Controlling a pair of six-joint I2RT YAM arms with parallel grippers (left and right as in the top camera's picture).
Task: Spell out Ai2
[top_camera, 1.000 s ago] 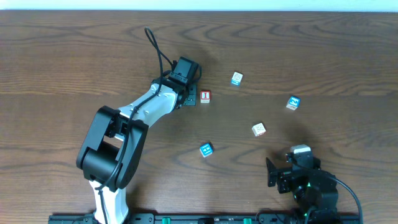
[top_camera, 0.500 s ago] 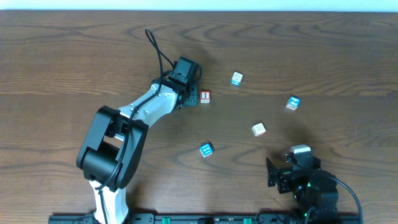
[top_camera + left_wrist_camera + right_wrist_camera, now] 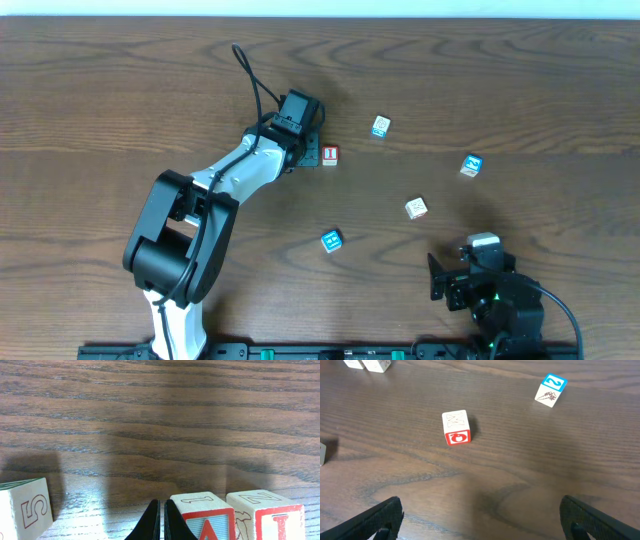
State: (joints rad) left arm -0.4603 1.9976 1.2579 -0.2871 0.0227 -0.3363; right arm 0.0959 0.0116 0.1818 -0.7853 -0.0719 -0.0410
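Observation:
In the left wrist view my left gripper (image 3: pixel 161 521) is shut and empty, its tips on the table just left of the red "A" block (image 3: pixel 207 517). A red "I" block (image 3: pixel 265 517) stands against the A block's right side. In the overhead view the left gripper (image 3: pixel 303 154) sits beside the I block (image 3: pixel 330 154) and hides the A block. The blue "2" block (image 3: pixel 471 165) lies at the right and also shows in the right wrist view (image 3: pixel 550 389). My right gripper (image 3: pixel 485 517) is open and empty, low at the front right (image 3: pixel 470 265).
A "5" block (image 3: pixel 24 510) stands left of the left fingers. A block with a red face (image 3: pixel 455 427) lies ahead of the right gripper and shows in the overhead view (image 3: pixel 416 208). A pale blue block (image 3: pixel 380 126) and a blue block (image 3: pixel 331 240) lie apart.

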